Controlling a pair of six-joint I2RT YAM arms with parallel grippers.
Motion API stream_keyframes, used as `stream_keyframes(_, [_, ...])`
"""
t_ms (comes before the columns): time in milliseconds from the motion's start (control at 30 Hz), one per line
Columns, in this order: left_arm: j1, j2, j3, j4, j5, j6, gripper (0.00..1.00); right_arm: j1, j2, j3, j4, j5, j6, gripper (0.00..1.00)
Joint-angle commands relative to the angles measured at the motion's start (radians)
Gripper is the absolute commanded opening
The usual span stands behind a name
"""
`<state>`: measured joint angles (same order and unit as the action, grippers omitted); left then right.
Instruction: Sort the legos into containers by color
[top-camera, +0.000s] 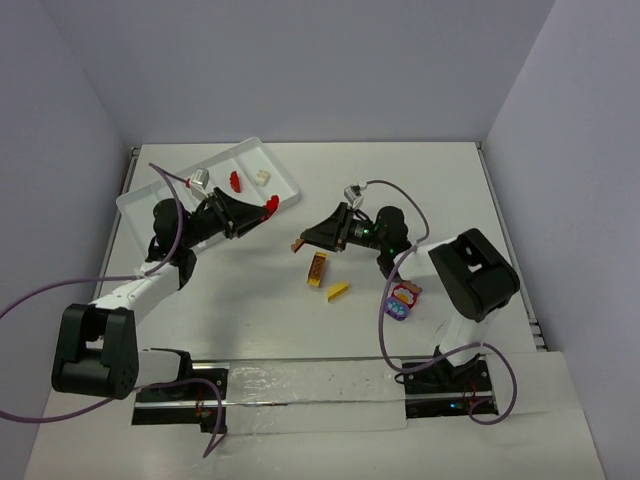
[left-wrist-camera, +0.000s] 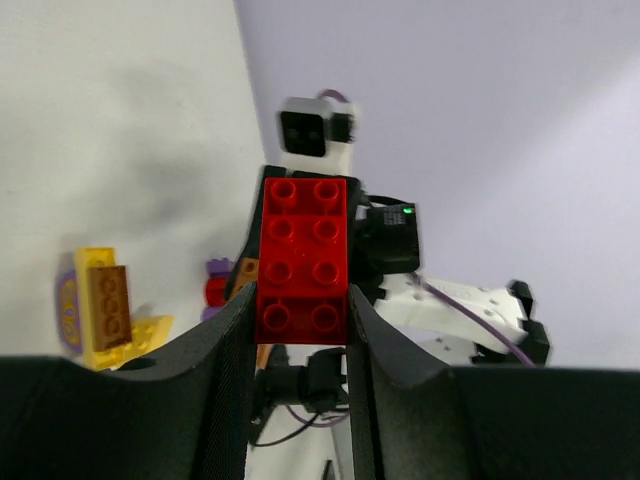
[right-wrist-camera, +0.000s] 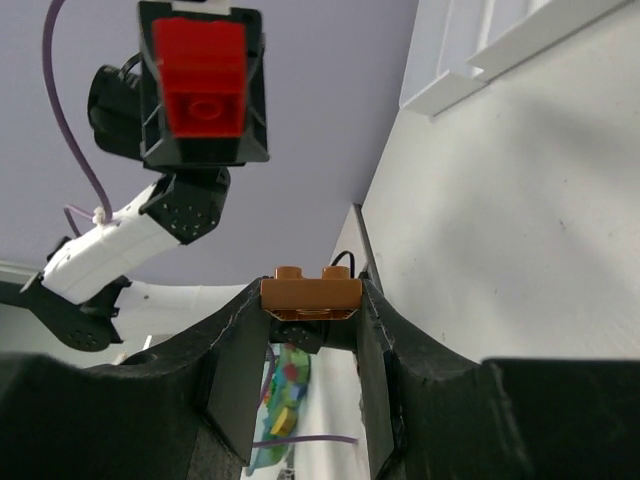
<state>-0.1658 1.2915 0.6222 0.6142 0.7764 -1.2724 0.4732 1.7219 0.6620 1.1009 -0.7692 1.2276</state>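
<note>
Your left pincer is pinching red brick, brick sticking out past tips; your right pincer is pinching brown brick at tips.

The tray sat at ten o'clock on the counter, two bricks in it. At its four o'clock corner the left gripper pinched one brick. At that gripper's five o'clock, the right gripper pinched another brick. A stacked pair and a lone piece lay further toward five o'clock, with a cluster at their three o'clock.
</note>
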Motion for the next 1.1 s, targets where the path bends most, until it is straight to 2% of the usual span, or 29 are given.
stream_keyframes(0, [0.012, -0.024, 0.202, -0.392, -0.193, 0.233, 0.0, -0.009, -0.181, 0.056, -0.537, 0.176, -0.299, 0.0])
stream_keyframes(33, [0.012, -0.009, 0.271, -0.552, -0.252, 0.303, 0.0, -0.007, -0.21, 0.086, -0.703, 0.254, -0.385, 0.0])
stream_keyframes(100, [0.012, 0.044, 0.399, -0.773, -0.402, 0.397, 0.0, -0.008, -0.275, 0.11, -0.871, 0.332, -0.477, 0.0])
stream_keyframes(133, [0.012, 0.055, 0.424, -0.81, -0.432, 0.415, 0.0, -0.008, -0.303, 0.117, -0.9, 0.367, -0.493, 0.0])
stream_keyframes(200, [0.011, 0.139, 0.536, -0.911, -0.58, 0.484, 0.0, -0.007, -0.366, 0.13, -1.013, 0.451, -0.559, 0.0])
stream_keyframes(367, [0.011, 0.304, 0.687, -1.02, -0.749, 0.554, 0.0, -0.007, -0.478, 0.118, -1.089, 0.536, -0.595, 0.0])
stream_keyframes(500, [0.008, 0.446, 0.818, -1.063, -0.815, 0.607, 0.0, -0.007, -0.526, 0.107, -1.143, 0.581, -0.616, 0.0])
stream_keyframes(800, [0.005, 0.615, 0.921, -1.065, -0.81, 0.646, 0.01, -0.007, -0.548, 0.115, -1.193, 0.614, -0.638, 0.0])
stream_keyframes(900, [0.003, 0.674, 0.993, -1.15, -0.836, 0.659, 0.12, -0.007, -0.539, 0.123, -1.193, 0.607, -0.636, 0.0])
stream_keyframes(933, [0.001, 0.681, 1.009, -1.158, -0.835, 0.662, 0.26, -0.007, -0.538, 0.125, -1.197, 0.608, -0.638, 0.0])
stream_keyframes(1000, [-0.002, 0.682, 1.017, -1.16, -0.832, 0.665, 0.43, -0.007, -0.538, 0.128, -1.2, 0.61, -0.641, 0.0])
stream_keyframes(1033, [-0.006, 0.673, 1.01, -1.153, -0.827, 0.668, 0.6, -0.007, -0.538, 0.13, -1.204, 0.612, -0.643, 0.0])
stream_keyframes(1067, [-0.009, 0.663, 1.002, -1.145, -0.822, 0.67, 0.74, -0.007, -0.539, 0.131, -1.208, 0.614, -0.646, 0.0])
